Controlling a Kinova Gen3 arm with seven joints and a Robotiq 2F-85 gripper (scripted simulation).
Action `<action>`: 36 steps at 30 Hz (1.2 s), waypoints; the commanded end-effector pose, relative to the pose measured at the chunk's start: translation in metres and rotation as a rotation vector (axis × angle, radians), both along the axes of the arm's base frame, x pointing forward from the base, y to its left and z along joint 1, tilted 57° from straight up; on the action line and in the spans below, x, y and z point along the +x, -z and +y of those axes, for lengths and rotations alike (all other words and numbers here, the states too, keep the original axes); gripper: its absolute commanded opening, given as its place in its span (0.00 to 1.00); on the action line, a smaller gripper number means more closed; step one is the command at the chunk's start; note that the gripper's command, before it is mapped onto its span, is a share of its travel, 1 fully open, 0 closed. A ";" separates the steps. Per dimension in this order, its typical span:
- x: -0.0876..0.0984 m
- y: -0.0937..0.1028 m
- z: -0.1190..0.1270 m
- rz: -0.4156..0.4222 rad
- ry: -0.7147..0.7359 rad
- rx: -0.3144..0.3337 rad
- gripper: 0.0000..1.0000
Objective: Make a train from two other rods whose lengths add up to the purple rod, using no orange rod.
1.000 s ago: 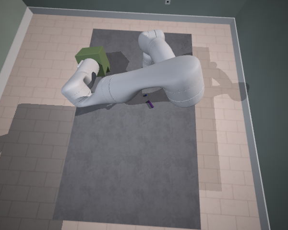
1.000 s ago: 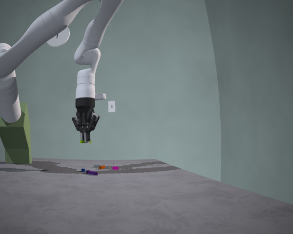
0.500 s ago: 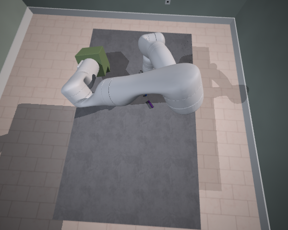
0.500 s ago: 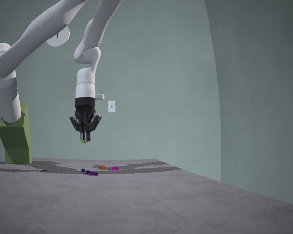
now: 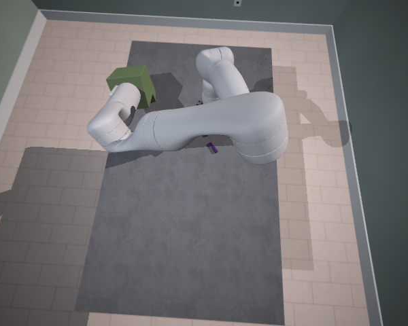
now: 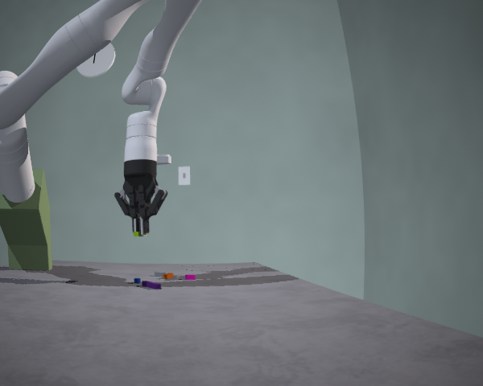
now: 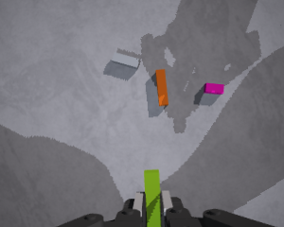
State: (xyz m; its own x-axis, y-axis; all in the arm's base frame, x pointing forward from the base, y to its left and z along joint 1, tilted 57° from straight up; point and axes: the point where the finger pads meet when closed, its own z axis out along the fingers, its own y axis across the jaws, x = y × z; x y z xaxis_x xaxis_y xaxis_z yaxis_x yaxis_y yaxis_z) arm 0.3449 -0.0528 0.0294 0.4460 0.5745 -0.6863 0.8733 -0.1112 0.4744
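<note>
One lime rod (image 7: 152,204) pinched between the fingers of the claw (image 6: 140,231), held high above the desk (image 6: 274,332) and poking forward past the fingertips in the wrist view. Hangs well clear of every other rod. Down on the grey top, five more rods: purple (image 6: 151,285) nearest the exterior camera, blue (image 6: 137,281) just beside its left end, then orange (image 6: 168,276), grey (image 6: 158,273) and magenta (image 6: 190,277) a little farther back. From the wrist camera, orange (image 7: 161,87) lies in the middle, grey (image 7: 122,71) to its left, magenta (image 7: 213,89) to its right, all apart from one another. From above, only purple (image 5: 213,147) peeks out past the big white arm (image 5: 211,119); the rest hidden under it. Points straight down from a white wrist, the arm bending back to a green pedestal (image 6: 25,232) at the desk's far left corner.
</note>
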 end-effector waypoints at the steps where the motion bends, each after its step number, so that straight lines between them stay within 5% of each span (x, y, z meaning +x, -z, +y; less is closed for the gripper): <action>1: 0.000 0.000 0.001 -0.001 -0.001 0.001 0.05; 16: 0.002 0.004 -0.005 0.000 -0.001 0.001 0.05; 36: 0.016 0.042 -0.061 0.000 -0.001 0.001 0.05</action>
